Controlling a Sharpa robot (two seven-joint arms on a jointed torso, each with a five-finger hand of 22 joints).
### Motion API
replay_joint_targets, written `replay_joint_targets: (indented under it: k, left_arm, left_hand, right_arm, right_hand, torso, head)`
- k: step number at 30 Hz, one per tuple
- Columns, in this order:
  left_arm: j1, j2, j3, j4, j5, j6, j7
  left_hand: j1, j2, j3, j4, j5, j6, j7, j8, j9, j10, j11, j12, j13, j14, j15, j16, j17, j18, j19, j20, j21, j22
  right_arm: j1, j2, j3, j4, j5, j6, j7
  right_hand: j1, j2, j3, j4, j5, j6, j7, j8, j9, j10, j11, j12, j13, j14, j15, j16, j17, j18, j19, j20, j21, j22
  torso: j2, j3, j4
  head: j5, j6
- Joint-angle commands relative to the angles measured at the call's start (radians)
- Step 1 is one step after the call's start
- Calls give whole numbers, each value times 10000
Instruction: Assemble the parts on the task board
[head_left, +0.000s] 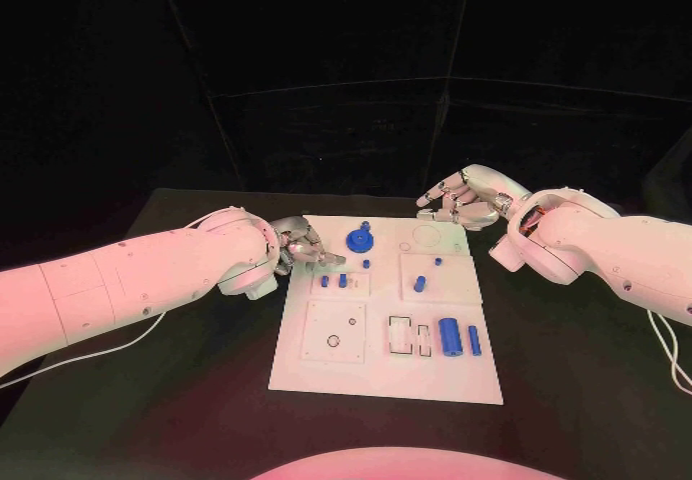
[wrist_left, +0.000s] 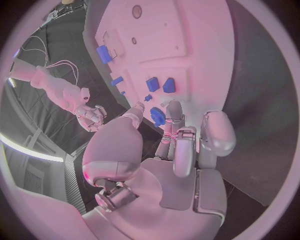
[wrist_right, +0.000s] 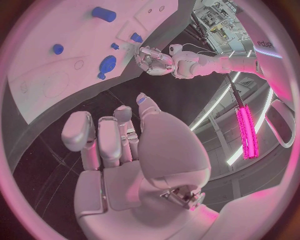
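Head view: no readable writing on the task board; both hands' fingers curl around nothing.

You find almost nothing legible here. In the right wrist view, a few dark letters sit at about two o'clock on a pale surface near the edge of the view; they look like "edia", but you can't read them with certainty. The task board carries outlines and holes only, with no readable lettering or numbers.
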Motion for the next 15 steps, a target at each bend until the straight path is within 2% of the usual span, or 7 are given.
replay_joint_targets:
  k: [1, 2, 5, 8, 11, 13, 15]
  left_arm:
    - [10, -35, 7, 33, 938, -1156, 1351]
    - [10, -38, 6, 35, 1015, -1313, 1628]
    - [10, 24, 5, -12, 1227, -1688, 2705]
    - [11, 189, -1, -129, 1257, -1885, 3616]
    - [12, 439, -123, -292, 532, -2070, 4303]
    - [11, 585, -192, -398, -147, -2185, 4442]
    - [11, 735, -303, -512, -842, -2265, 4484]
  left_hand:
    - [318, 99, -154, -49, 23, -161, 52, -76, -96, -201, 45, -37, -52, 782, 121, -425, 2080, 318, -392, 58, -583, -696]
    - [538, 180, -179, -111, 29, -262, 102, -108, -145, -372, 96, -96, -102, 575, 162, -809, 1710, 440, -731, 100, -1105, -1305]
    - [1831, 596, 157, -694, 10, -781, 402, -264, -331, -1534, 392, -803, -548, -905, 434, -3168, -397, 994, -2615, 305, -3936, -4367]
    - [2800, 746, 545, -1240, 37, -988, 519, -356, -488, -2257, 533, -1464, -1036, -2113, 565, -4912, -1873, 1021, -3027, 467, -4643, -4833]
    - [3728, 774, 1143, -1859, 60, -807, 515, -619, -806, -2426, 555, -2028, -1563, -2363, 580, -5350, -2294, 1065, -3059, 512, -4964, -5057]
    - [3836, 510, 1632, -2110, 29, -386, 577, -1239, -1377, -2169, 637, -2618, -2213, -2349, 596, -5439, -2486, 1071, -2963, 512, -5120, -5185]
    - [3771, 195, 2047, -2283, 27, 32, 471, -1802, -1897, -1860, 555, -3070, -2783, -2250, 578, -5406, -2610, 1080, -2821, 493, -5216, -5277]
  right_arm:
    - [19, 5, 4, 6, 33, 70, 55]
    - [19, 3, 4, 5, 33, 70, 55]
    - [19, 4, 4, 4, 33, 72, 58]
    - [19, 15, 4, -1, 33, 72, 62]
    - [19, 33, 4, -7, 33, 77, 65]
    - [19, 41, 4, -4, 33, 78, 68]
    - [19, 46, 4, -1, 33, 78, 69]
  right_hand:
    - [1, 73, -9, 42, -44, -74, 8, 60, 9, -41, 1, -32, -9, 166, -13, -69, -8, 77, -39, 22, -66, -9]
    - [1, 73, -9, 42, -44, -74, 8, 60, 9, -41, 1, -32, -9, 166, -13, -69, -8, 77, -39, 22, -66, -9]
    - [1, 73, -9, 42, -44, -74, 8, 60, 9, -41, 1, -32, -9, 166, -13, -69, -8, 77, -39, 22, -66, -9]
    - [1, 73, -9, 42, -44, -74, 8, 60, 9, -41, 1, -32, -9, 166, -13, -69, -8, 77, -39, 22, -66, -9]
    - [1, 73, -9, 42, -44, -74, 8, 60, 9, -41, 1, -32, -9, 166, -13, -69, -8, 77, -39, 22, -66, -9]
    - [1, 73, -9, 42, -44, -74, 8, 60, 9, -41, 1, -32, -9, 166, -13, -69, -8, 77, -39, 22, -66, -9]
    - [2, 72, -15, 45, -41, -76, 8, 63, 9, -39, 2, -26, -4, 169, -13, -63, 2, 76, -35, 22, -66, -6]
  torso:
    - [-6, 10, 1]
    - [-4, 8, -2]
    - [3, 6, -4]
    - [1, 6, -17]
    - [11, -1, -31]
    - [20, -1, -47]
    - [24, 2, -43]
  head:
    - [-3, 18]
    - [-4, 22]
    - [-21, 55]
    - [-49, 70]
    - [-67, 101]
    - [-76, 126]
    - [-97, 143]
